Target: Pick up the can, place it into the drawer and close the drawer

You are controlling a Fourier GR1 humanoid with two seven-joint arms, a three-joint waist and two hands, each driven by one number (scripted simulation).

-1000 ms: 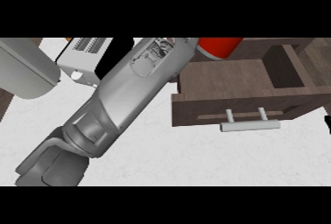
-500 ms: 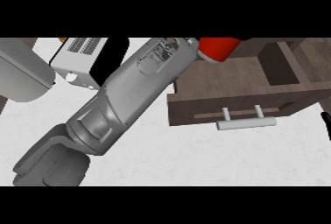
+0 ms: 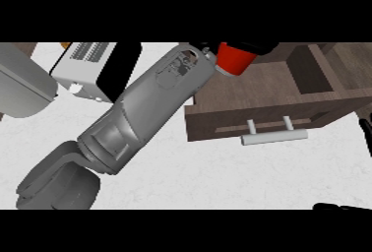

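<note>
Fingers (image 3: 256,47) grip tilted red can (image 3: 234,60), bottom pointing toward drawer (image 3: 269,106).

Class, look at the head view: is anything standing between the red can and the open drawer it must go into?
Nothing visible does. The can, held at the left hand, is already above the open drawer, whose visible inside is bare.

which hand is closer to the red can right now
Left. The left hand is right at the red can over the open drawer; the right hand sits far off at the view's lower right edge.
</note>
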